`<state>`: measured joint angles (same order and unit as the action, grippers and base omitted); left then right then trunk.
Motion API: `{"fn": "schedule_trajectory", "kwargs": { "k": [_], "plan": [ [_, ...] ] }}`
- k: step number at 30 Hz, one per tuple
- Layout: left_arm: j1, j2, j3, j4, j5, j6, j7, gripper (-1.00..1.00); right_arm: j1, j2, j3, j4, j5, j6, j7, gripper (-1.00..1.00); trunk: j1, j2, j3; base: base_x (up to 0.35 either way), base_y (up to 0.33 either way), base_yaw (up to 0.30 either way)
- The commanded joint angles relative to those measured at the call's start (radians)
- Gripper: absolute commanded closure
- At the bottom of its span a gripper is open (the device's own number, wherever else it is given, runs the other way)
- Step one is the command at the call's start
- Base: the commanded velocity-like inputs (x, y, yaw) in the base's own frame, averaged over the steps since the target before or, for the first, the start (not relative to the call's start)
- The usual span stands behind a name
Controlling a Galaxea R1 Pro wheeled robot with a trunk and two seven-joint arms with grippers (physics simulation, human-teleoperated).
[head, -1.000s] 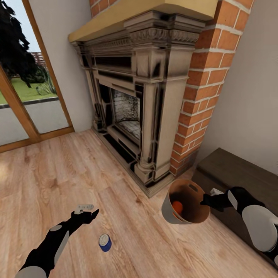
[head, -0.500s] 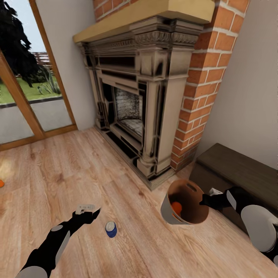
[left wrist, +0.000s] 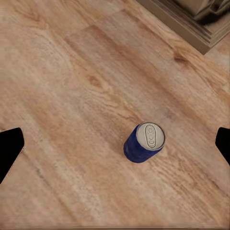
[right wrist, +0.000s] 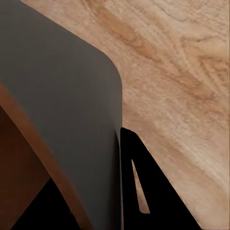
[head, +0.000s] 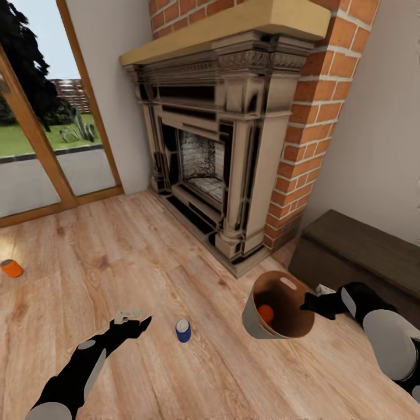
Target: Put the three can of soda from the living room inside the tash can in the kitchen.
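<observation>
A dark blue soda can (head: pixel 183 330) stands upright on the wood floor, just right of my left gripper (head: pixel 131 318). Seen from the left wrist, the blue can (left wrist: pixel 144 143) sits between the wide-apart fingertips (left wrist: pixel 9 146), untouched; the gripper is open. One orange can (head: pixel 11 268) lies on the floor at the far left. My right gripper (head: pixel 312 304) is shut on the rim of the grey trash can (head: pixel 252 318), held tilted above the floor with another orange can (head: pixel 265 313) inside. The right wrist view shows the trash can's wall (right wrist: pixel 72 110) against a black finger (right wrist: pixel 143 191).
The red-brick fireplace (head: pixel 233 151) with its dark surround stands ahead. A dark wooden bench (head: pixel 356 251) sits against the right wall. Wood-framed glass doors (head: pixel 46 146) are at the left. Open wood floor lies around the cans.
The whole picture has shifted right and up, so the camera has moved. An orange can has come into view at the far left. Both grippers hold the same pose.
</observation>
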<state>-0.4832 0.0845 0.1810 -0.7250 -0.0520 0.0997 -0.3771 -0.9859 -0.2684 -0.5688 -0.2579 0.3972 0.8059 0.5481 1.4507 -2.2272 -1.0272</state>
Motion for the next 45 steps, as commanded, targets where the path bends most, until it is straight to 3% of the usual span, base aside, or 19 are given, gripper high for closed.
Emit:
{"fn": "schedule_trajectory", "kwargs": {
  "k": [1, 15, 32, 39, 42, 45],
  "plan": [
    [0.0, 0.0, 0.0, 0.02, -0.001, -0.001, 0.001, -1.0, 0.0, 0.0, -0.008, 0.0, -0.022, 0.007, 0.006, 1.0, 0.0, 0.0, 0.001, -0.066, 0.276, -0.207],
    [0.0, 0.0, -0.015, 0.048, 0.0, -0.002, 0.001, -1.0, 0.0, -0.003, -0.012, -0.001, -0.023, 0.006, 0.004, 1.0, 0.0, 0.0, 0.009, -0.012, 0.19, -0.239],
    [0.0, 0.001, -0.015, 0.049, -0.001, -0.002, 0.003, -1.0, 0.0, -0.003, 0.0, -0.001, -0.02, 0.005, 0.004, 1.0, 0.0, 0.0, 0.016, 0.191, -0.107, -0.144],
    [0.0, 0.001, -0.016, 0.084, 0.001, -0.004, 0.005, -1.0, 0.001, 0.008, 0.042, 0.001, -0.016, 0.001, 0.004, 1.0, 0.0, 0.0, 0.016, 0.268, 0.029, -0.004],
    [-0.001, 0.001, -0.016, 0.146, 0.001, -0.011, 0.058, -1.0, 0.001, 0.021, 0.049, 0.002, -0.015, -0.001, 0.0, 1.0, 0.0, 0.0, 0.016, 0.263, 0.015, 0.0],
    [-0.002, -0.003, -0.015, 0.22, 0.003, -0.081, 0.12, -1.0, 0.001, 0.035, 0.057, 0.002, -0.015, -0.003, -0.04, 1.0, 0.0, 0.0, 0.016, 0.129, 0.005, 0.0]
  ]
}}
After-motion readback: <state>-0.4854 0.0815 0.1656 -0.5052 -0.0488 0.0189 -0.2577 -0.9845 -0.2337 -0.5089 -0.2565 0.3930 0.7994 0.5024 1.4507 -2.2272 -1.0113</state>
